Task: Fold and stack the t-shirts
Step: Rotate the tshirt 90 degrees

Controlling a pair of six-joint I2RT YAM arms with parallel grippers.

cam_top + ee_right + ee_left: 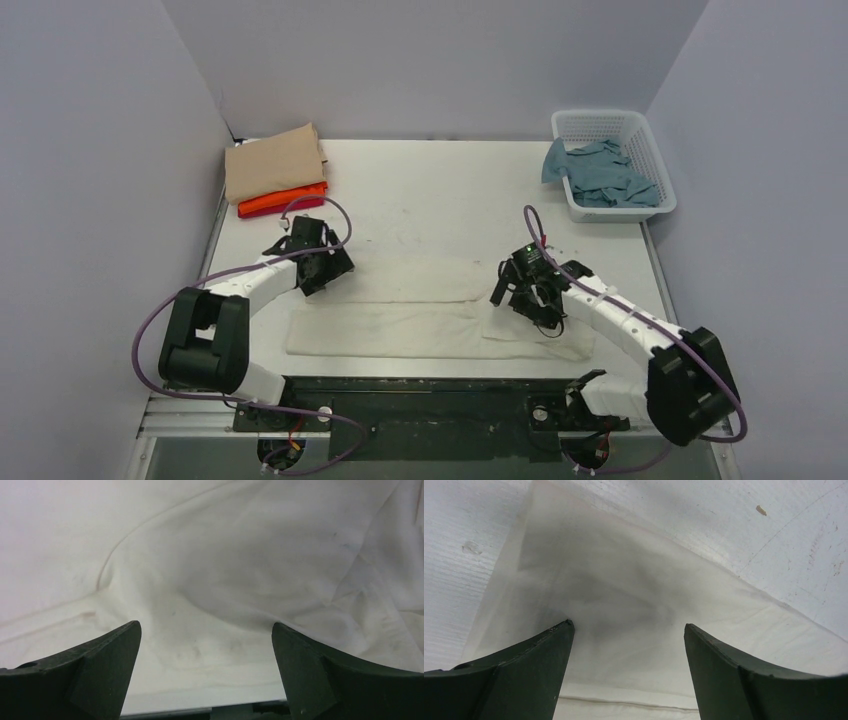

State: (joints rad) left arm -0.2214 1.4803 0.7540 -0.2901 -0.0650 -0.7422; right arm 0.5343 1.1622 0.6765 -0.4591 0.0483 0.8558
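Looking down from above, a folded stack sits at the far left of the worktop (440, 190): the tan t-shirt (272, 165) on top, the orange t-shirt (295, 192) and what looks like the red t-shirt (262, 210) beneath. The cream t-shirt (400, 328) lies near the front edge, seemingly part-folded into a long band, with both arms over it. The grey-blue t-shirt (605, 178) lies crumpled in the basket (600, 114), so I judge two are left.

Left wrist view: the left jaws stand apart, empty, above a flat cream corner.

Right wrist view: the right jaws gape likewise over rumpled cream cloth; sleeves and collar cannot be made out.
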